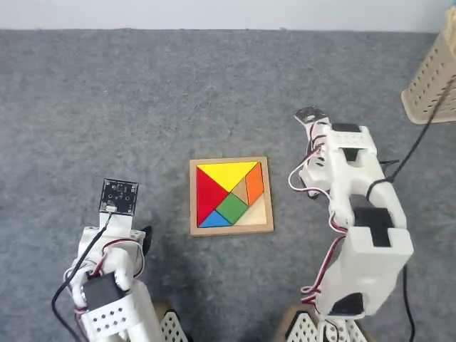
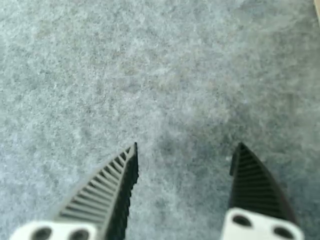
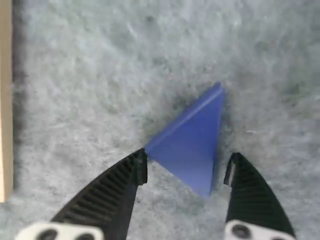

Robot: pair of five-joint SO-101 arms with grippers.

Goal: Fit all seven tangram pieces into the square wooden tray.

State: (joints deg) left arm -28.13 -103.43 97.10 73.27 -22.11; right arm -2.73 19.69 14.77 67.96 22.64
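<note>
- The right gripper (image 3: 187,167) points down at the tabletop (image 1: 107,92) with its jaws spread wide.
- It straddles a dark blue triangle (image 3: 192,142) that lies flat on the grey felt. One fingertip (image 3: 137,167) seems to touch a corner of it, though I cannot be sure.
- The triangle lies near the square wooden tray (image 3: 5,100), outside its rim.
- The right arm (image 1: 360,214) stretches out from the near edge alongside the tray's right side, wrist bent down.
- The left gripper (image 2: 187,150) hangs wide open over bare felt, holding nothing.
- The left arm (image 1: 114,285) sits folded by the near left corner, well apart from the tray.
- The tray lies mid-tabletop holding a yellow piece (image 1: 229,174), red piece (image 1: 206,196), green piece (image 1: 233,206), orange piece (image 1: 255,184), brown piece (image 1: 241,191) and light blue piece (image 1: 214,219). Bare wood shows at its near right corner.
</note>
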